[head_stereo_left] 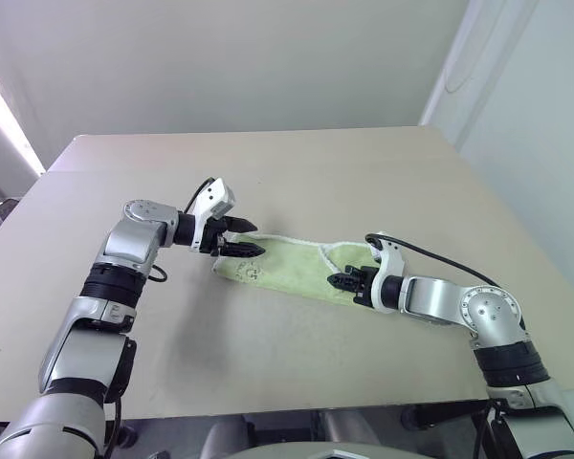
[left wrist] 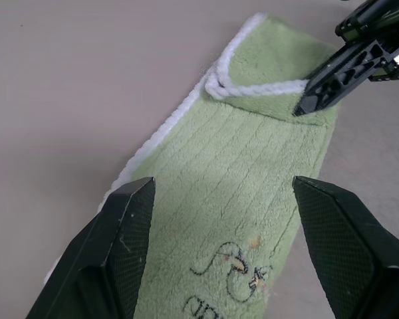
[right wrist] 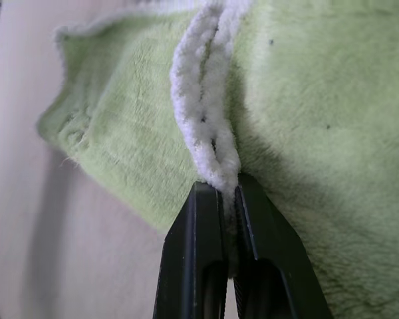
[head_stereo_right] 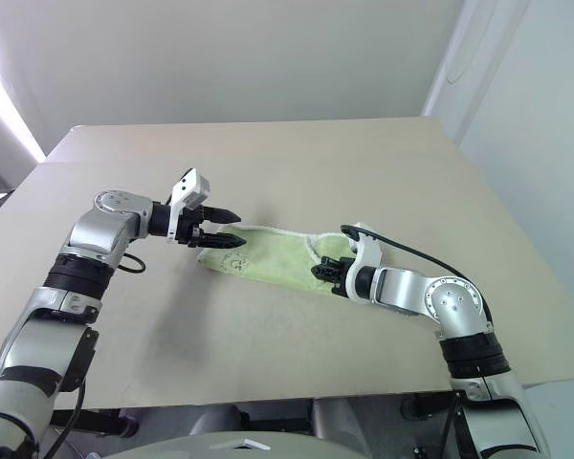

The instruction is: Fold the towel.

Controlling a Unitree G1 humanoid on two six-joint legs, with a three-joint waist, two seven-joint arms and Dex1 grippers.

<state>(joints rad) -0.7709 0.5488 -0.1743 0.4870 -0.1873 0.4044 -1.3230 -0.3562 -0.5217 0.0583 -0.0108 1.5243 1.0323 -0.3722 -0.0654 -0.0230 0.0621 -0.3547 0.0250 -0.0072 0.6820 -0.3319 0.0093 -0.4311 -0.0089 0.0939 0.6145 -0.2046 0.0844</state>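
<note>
Right wrist view: the right gripper's (right wrist: 227, 193) two black fingers (right wrist: 194, 246) are pressed together on the towel's (right wrist: 319, 133) white stitched edging, which is doubled over and rises out of the fingertips as a looped cord. Green terry spreads out on both sides of the pinch point.

Left wrist view: the left gripper's (left wrist: 219, 199) fingers (left wrist: 130, 226) stand wide apart, nothing between them, hovering just above the towel end that carries the small dark printed mark (left wrist: 236, 266). The right gripper's closed tip comes in at the far end of the cloth, on the folded-over flap with its white border.

Left eye view: the towel (head_stereo_left: 287, 266) lies on the desk (head_stereo_left: 268, 163) as a long light green strip, running between the two grippers. The left gripper (head_stereo_left: 241, 237) is at the strip's left end, pointing right and slightly down. The right gripper (head_stereo_left: 342, 280) is at the right end, where a corner is turned back onto the strip, pointing left. The rest of the strip lies flat on the tan surface.
</note>
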